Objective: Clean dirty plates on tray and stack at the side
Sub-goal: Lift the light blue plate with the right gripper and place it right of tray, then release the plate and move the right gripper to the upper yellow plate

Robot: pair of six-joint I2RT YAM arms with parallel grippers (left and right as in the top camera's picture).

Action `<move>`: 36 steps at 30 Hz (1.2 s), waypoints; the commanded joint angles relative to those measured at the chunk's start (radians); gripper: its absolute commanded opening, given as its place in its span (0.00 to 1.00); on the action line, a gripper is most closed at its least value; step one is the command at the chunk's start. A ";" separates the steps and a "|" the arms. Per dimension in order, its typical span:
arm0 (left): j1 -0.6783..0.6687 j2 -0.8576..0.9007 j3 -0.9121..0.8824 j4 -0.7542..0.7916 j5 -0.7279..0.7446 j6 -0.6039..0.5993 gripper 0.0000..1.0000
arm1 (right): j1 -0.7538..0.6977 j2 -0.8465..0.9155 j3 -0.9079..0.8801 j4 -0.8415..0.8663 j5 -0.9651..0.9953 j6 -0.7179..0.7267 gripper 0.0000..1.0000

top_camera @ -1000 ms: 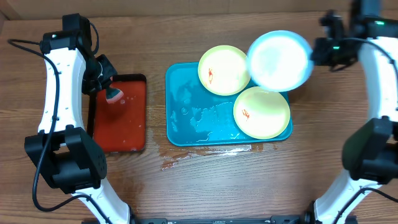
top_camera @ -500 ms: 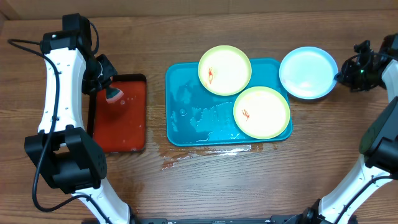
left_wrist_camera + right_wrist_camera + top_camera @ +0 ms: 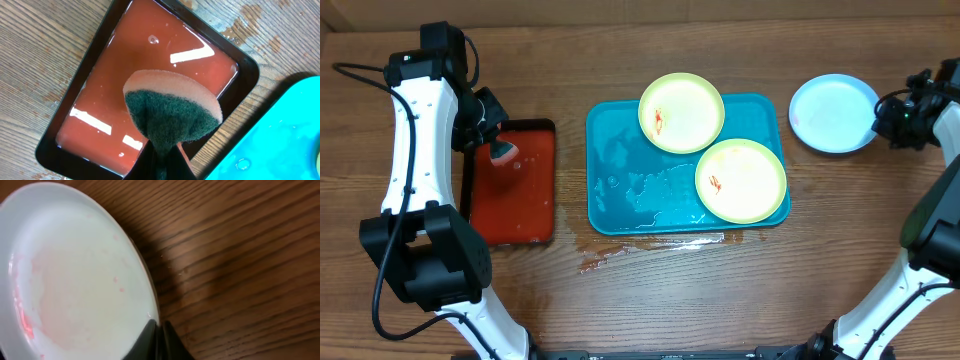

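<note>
Two yellow-green plates (image 3: 681,112) (image 3: 741,179) with red-orange smears lie on the turquoise tray (image 3: 630,180). The light blue plate (image 3: 832,112) is low over the table right of the tray; it also shows in the right wrist view (image 3: 75,275). My right gripper (image 3: 880,115) (image 3: 159,326) is opening at its right rim. My left gripper (image 3: 492,140) (image 3: 160,150) is shut on a green and orange sponge (image 3: 172,107) held over the red tray (image 3: 515,190) (image 3: 100,100).
The red tray with a black rim holds water. Water (image 3: 640,245) is spilled on the wood in front of the turquoise tray. The turquoise tray's corner shows in the left wrist view (image 3: 280,135).
My right gripper has carried the light blue plate from above the tray out to the right and lowered it near the table. The left arm has not moved.
</note>
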 commanded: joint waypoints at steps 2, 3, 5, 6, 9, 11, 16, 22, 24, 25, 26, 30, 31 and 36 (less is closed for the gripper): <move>-0.002 -0.030 0.019 0.002 0.008 -0.020 0.04 | 0.002 0.002 0.004 0.000 -0.148 -0.011 0.33; -0.002 -0.030 0.019 0.002 0.008 -0.020 0.04 | 0.008 0.002 0.007 -0.005 -0.169 -0.018 0.39; -0.002 -0.030 0.019 0.002 0.008 -0.020 0.04 | 0.024 0.002 0.021 -0.024 -0.178 -0.018 0.45; -0.002 -0.030 0.019 0.002 0.009 -0.020 0.04 | 0.035 0.002 0.032 -0.038 -0.178 -0.018 0.46; -0.002 -0.030 0.019 0.003 0.008 -0.020 0.04 | 0.080 -0.003 0.083 -0.101 -0.249 -0.066 0.47; -0.003 -0.030 0.019 0.008 0.009 -0.020 0.04 | 0.119 -0.005 0.120 -0.152 -0.383 -0.171 0.47; -0.030 -0.030 0.017 0.028 0.011 -0.012 0.04 | 0.300 -0.002 0.148 -0.125 -0.505 -0.265 0.58; -0.071 -0.025 0.010 0.043 0.008 0.011 0.04 | 0.510 0.030 0.145 -0.008 -0.204 -0.264 0.68; -0.084 -0.024 0.004 0.047 0.008 0.015 0.04 | 0.566 0.048 0.145 0.021 -0.099 -0.243 0.72; -0.089 -0.024 0.004 0.047 0.008 0.017 0.04 | 0.586 0.053 0.145 0.030 -0.046 -0.222 0.72; -0.094 -0.024 0.003 0.048 0.007 0.018 0.04 | 0.605 0.066 0.145 0.040 0.018 -0.195 0.72; -0.113 -0.024 0.000 0.052 0.007 0.033 0.05 | 0.628 0.087 0.145 0.048 0.119 -0.132 0.71; -0.115 -0.024 -0.002 0.054 0.008 0.033 0.04 | 0.628 0.088 0.145 0.047 0.119 -0.132 0.69; -0.121 -0.024 -0.002 0.061 0.008 0.033 0.04 | 0.617 0.089 0.145 0.049 0.108 -0.133 0.63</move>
